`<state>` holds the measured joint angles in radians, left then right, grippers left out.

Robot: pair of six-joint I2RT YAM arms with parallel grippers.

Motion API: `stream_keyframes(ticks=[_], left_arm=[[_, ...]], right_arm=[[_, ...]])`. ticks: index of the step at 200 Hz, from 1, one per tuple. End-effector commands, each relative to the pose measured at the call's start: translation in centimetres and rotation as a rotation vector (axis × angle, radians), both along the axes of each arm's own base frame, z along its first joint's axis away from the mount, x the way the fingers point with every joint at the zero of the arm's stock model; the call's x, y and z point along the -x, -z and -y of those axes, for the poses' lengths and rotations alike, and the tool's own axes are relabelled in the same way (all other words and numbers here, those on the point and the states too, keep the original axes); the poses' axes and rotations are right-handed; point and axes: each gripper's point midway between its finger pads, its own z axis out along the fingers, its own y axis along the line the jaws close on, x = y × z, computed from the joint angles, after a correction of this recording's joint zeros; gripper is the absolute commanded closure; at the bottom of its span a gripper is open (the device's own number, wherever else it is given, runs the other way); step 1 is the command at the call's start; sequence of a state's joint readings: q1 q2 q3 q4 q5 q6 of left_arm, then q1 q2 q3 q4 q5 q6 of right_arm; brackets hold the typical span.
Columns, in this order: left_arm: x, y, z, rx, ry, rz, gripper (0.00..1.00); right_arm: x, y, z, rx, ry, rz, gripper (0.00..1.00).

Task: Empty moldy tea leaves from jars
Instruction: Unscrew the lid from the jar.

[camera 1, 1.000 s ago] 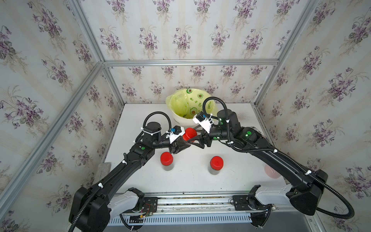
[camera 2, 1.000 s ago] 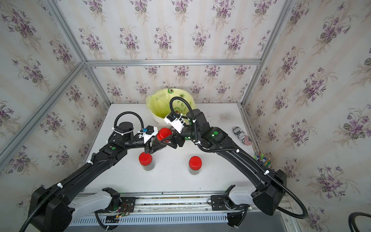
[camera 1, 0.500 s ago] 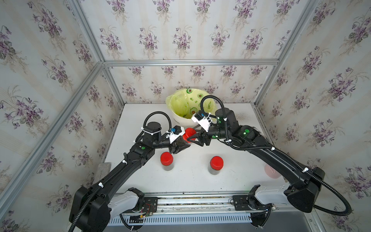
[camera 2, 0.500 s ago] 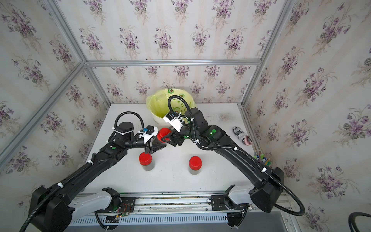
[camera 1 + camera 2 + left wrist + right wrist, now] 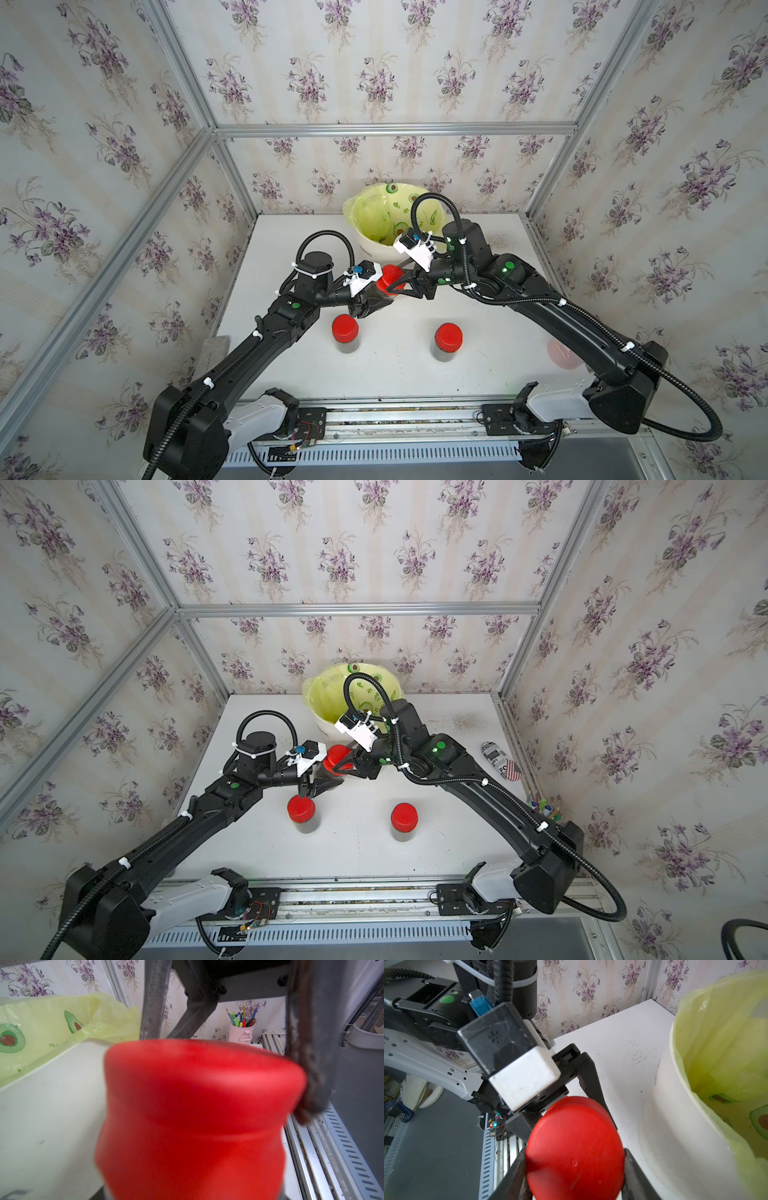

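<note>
My left gripper (image 5: pixel 379 298) is shut on a small clear jar, held tilted above the table with its red lid (image 5: pixel 390 279) toward the right arm. My right gripper (image 5: pixel 392 289) has a finger pressed to each side of that lid (image 5: pixel 575 1151); in the left wrist view the lid (image 5: pixel 197 1115) hides my own fingers. Two more red-lidded jars (image 5: pixel 345 332) (image 5: pixel 448 338) stand upright nearer the front, their walls clear and greyish. Both top views show them (image 5: pixel 302 810) (image 5: pixel 404 820).
A white bin (image 5: pixel 368 245) with a yellow-green avocado-print liner stands at the back of the table, just behind the grippers. A pink pen cup (image 5: pixel 561 353) sits at the right front, a patterned pouch (image 5: pixel 500 760) by the right wall. Dark crumbs (image 5: pixel 637 1057) dot the table near the bin.
My right gripper has stayed at the held jar's lid and its fingers have narrowed onto it. The left arm and the jar have stayed in place.
</note>
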<state>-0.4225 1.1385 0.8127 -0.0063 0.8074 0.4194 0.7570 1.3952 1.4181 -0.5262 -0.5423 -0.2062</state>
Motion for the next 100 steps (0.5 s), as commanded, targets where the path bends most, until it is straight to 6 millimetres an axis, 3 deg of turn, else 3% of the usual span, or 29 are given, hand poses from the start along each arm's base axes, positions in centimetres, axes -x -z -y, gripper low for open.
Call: stream_keyframes(ticks=[1,76,100], left_arm=[[0.69,-1.31,0.42,0.034,0.050,0.034,0.41],[1.26,-1.42,0.43,0.035,0.074,0.037,0.43],[1.23,-1.43,0.48,0.033,0.076,0.039,0.44]], right_arm=[[0.25,-0.56,-0.34,0.004,-0.108,0.111,0.67],[-0.41,-0.68,0.37,0.068,-0.215,0.298,0.64],[-0.65,-0.74,0.31,0.070,-0.216,0.296,0.58]])
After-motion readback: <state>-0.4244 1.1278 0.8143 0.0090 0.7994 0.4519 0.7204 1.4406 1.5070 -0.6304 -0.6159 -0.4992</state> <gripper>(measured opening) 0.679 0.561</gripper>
